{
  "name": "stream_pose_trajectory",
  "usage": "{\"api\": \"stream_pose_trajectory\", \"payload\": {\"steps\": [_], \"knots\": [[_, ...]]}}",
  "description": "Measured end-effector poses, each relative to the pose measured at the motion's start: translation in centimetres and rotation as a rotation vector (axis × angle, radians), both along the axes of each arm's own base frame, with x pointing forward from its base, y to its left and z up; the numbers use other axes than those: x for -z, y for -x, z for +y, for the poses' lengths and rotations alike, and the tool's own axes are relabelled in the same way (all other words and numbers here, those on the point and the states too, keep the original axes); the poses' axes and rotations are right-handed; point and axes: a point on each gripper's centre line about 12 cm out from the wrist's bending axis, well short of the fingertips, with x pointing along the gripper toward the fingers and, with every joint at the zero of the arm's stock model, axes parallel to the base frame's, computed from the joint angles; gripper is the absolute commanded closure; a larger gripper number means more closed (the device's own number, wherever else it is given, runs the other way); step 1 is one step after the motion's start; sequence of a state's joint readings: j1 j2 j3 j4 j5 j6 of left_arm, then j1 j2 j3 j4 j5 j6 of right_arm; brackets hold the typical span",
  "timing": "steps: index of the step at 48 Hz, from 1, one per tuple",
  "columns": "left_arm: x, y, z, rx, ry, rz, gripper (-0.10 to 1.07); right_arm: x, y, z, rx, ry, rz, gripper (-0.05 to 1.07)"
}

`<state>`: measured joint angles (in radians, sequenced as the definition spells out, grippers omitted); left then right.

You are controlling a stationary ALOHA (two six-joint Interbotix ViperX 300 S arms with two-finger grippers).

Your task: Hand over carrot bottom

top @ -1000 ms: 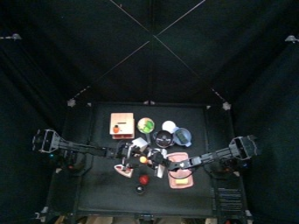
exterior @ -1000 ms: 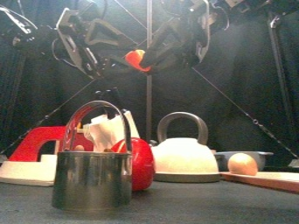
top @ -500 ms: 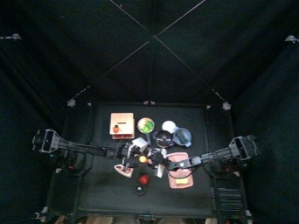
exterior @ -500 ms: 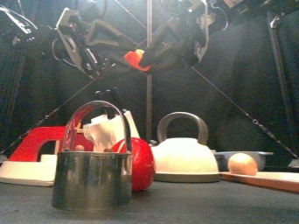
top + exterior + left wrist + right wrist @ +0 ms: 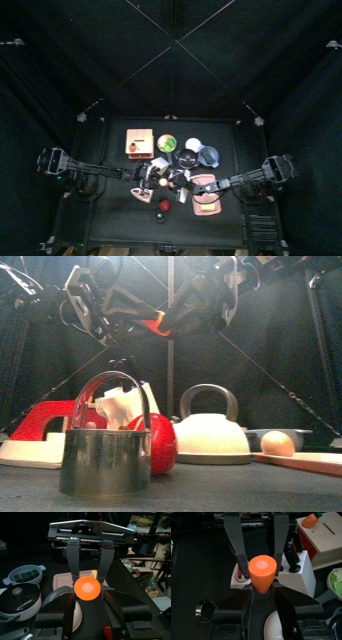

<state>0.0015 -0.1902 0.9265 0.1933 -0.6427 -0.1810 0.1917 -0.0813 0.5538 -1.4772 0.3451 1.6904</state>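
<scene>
Because the carrot bottom [image 5: 158, 324] is to be passed between arms, it is held high over the table [image 5: 114, 215], clenched in the right gripper [image 5: 262, 579], with the left gripper [image 5: 87, 592] placed around its other end, where a grip cannot be told.

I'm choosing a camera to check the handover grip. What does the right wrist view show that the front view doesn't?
Only the right wrist view: the right gripper with its jaws on both sides of the carrot bottom, and a white knife block below.
Only the front view: the egg on the table.
Both: the orange piece held aloft between the two arms, and the metal cup and white kettle on the table.
</scene>
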Motion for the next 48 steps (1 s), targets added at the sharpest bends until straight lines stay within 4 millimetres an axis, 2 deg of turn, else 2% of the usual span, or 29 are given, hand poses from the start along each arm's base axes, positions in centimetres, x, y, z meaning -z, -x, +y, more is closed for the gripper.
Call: {"api": "stream_pose_trajectory", "payload": {"steps": [9,26,48], "knots": [[0.0,0.0,-0.05,0.002,-0.002,0.0,0.3,-0.05,-0.04,0.06,-0.001,-0.008,-0.003,0.28],[-0.05,0.02,-0.05,0.002,-0.002,-0.002,0.3,-0.12,-0.07,0.07,0.006,-0.022,-0.004,0.06],[-0.1,-0.03,0.1,-0.009,0.009,-0.002,0.3,-0.07,-0.03,-0.01,0.007,-0.011,-0.001,0.06]]}}
